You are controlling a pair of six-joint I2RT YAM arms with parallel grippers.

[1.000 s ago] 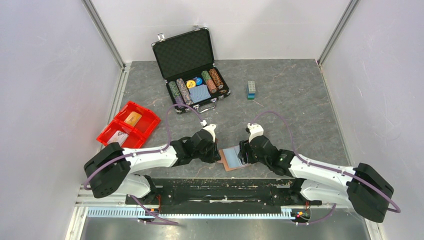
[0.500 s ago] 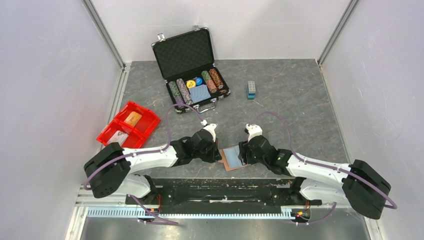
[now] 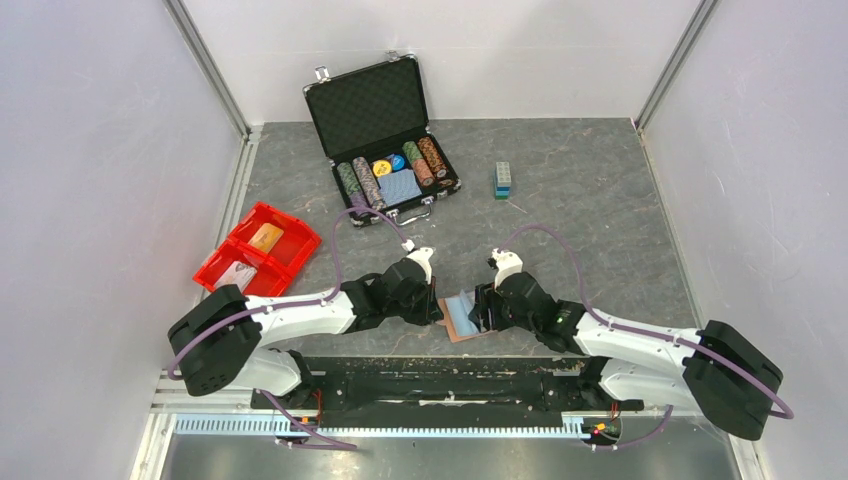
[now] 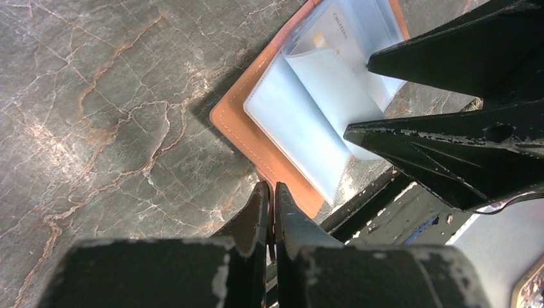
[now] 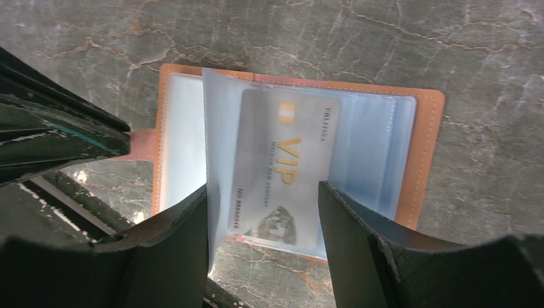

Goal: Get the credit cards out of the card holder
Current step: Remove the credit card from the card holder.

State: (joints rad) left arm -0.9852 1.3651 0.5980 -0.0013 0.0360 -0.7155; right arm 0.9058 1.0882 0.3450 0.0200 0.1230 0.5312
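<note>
A pale VIP card (image 5: 282, 173) sat in a clear sleeve (image 5: 221, 115) of the holder (image 5: 423, 147), which lay open and flat on the table (image 5: 462, 45), near its front edge between the two arms. Whether the card's near end had cleared the sleeve mouth could not be told.

The right gripper (image 5: 263, 192) was spread wide, a finger on either side of that near end, one touching the lifted sleeve leaf. The left gripper (image 4: 271, 192) was pinched shut on the holder's brown tab (image 5: 142, 144), pinning it in place.

The step in hand looked like the grasp before the draw. To do it well, the right fingers should have closed on the card's bare end alone. The sleeve leaf stood loose and partly lifted, so catching it too would likely have dragged the whole holder. The pull was best made straight along the card's length and kept low, with the left grip held firm to resist it.

Well off to the left, a red bin (image 3: 290, 232) held two cards and was probably where this one was headed
</note>
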